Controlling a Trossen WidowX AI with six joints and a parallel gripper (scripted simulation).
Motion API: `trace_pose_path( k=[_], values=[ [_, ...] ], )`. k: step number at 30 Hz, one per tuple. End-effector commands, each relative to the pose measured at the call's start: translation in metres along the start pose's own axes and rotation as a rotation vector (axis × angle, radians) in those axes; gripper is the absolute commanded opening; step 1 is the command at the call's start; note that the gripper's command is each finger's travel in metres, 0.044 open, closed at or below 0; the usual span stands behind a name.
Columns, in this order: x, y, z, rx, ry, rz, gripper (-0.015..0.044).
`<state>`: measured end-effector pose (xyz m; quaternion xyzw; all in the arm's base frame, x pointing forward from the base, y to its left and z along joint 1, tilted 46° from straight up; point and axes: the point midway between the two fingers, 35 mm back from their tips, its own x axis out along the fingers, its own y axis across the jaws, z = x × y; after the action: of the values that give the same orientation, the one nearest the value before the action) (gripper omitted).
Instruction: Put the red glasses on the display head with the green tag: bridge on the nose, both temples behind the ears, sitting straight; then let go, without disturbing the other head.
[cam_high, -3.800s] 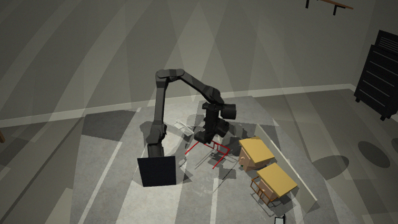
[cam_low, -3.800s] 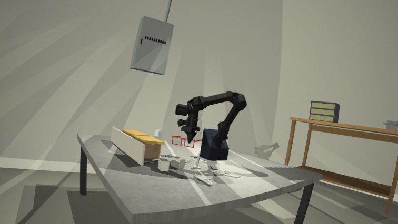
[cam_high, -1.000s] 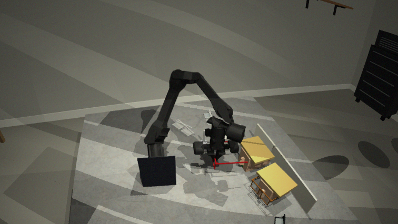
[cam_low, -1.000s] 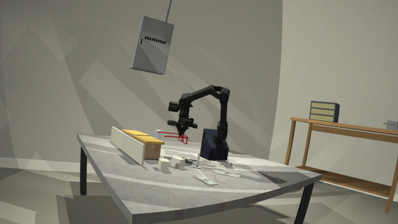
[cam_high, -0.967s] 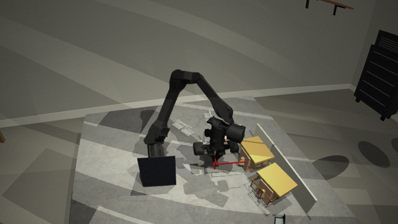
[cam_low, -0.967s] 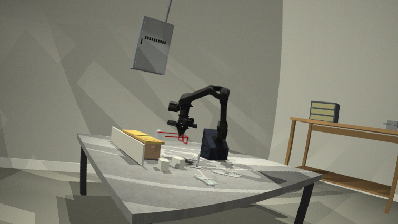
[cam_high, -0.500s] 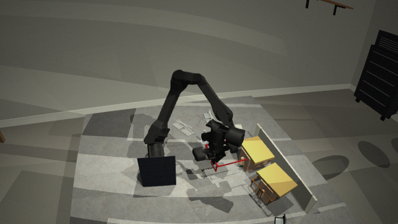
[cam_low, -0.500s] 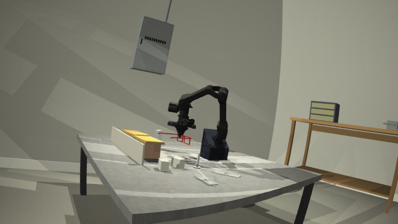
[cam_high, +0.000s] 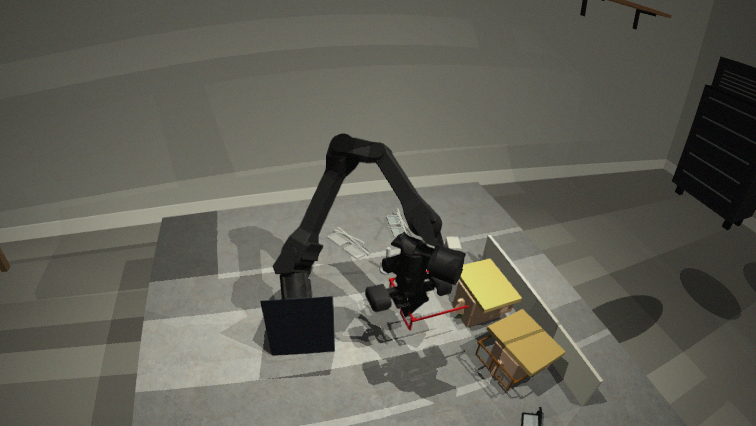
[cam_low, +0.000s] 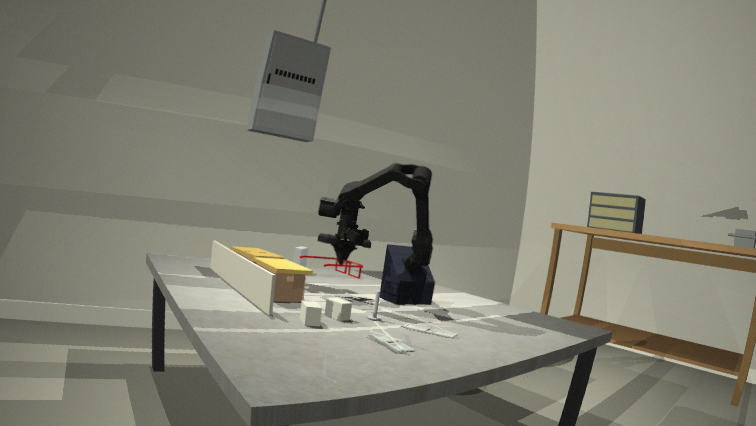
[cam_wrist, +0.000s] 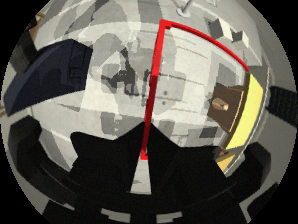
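The red glasses (cam_high: 439, 313) (cam_low: 317, 257) (cam_wrist: 155, 65) hang above the table, temples pointing toward the heads. My gripper (cam_high: 407, 313) (cam_low: 342, 263) (cam_wrist: 146, 125) is shut on their front near the bridge. The head with a yellow top (cam_high: 489, 285) (cam_low: 288, 287) (cam_wrist: 230, 107) has a small green spot low beside its nose, apparently the tag, and wears no glasses. The near temple's tip shows close to its face in the top view; the exact gap is unclear. The other head (cam_high: 526, 341) (cam_wrist: 226, 162) has an orange-yellow top and wears brown glasses. The arm partly hides the red glasses in the top view.
A pale upright board (cam_high: 581, 375) (cam_low: 240, 277) stands behind both heads. Two whitish blocks (cam_low: 310, 313) (cam_low: 338, 309) and a thin post (cam_low: 376, 305) stand beside the yellow-topped head's side. Pale flat frames (cam_low: 429, 330) (cam_low: 391, 341) lie farther out. The dark blue base (cam_high: 298, 325) is opposite the heads.
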<state>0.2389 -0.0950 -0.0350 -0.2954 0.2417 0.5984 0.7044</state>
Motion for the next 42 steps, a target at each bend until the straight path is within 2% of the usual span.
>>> trace_pose_path(
  k=[1, 42],
  values=[
    [0.006, 0.001, 0.0, 0.009, -0.008, 0.002, 0.0],
    [0.037, 0.001, 0.001, 0.009, -0.009, 0.002, 0.0]
  ],
)
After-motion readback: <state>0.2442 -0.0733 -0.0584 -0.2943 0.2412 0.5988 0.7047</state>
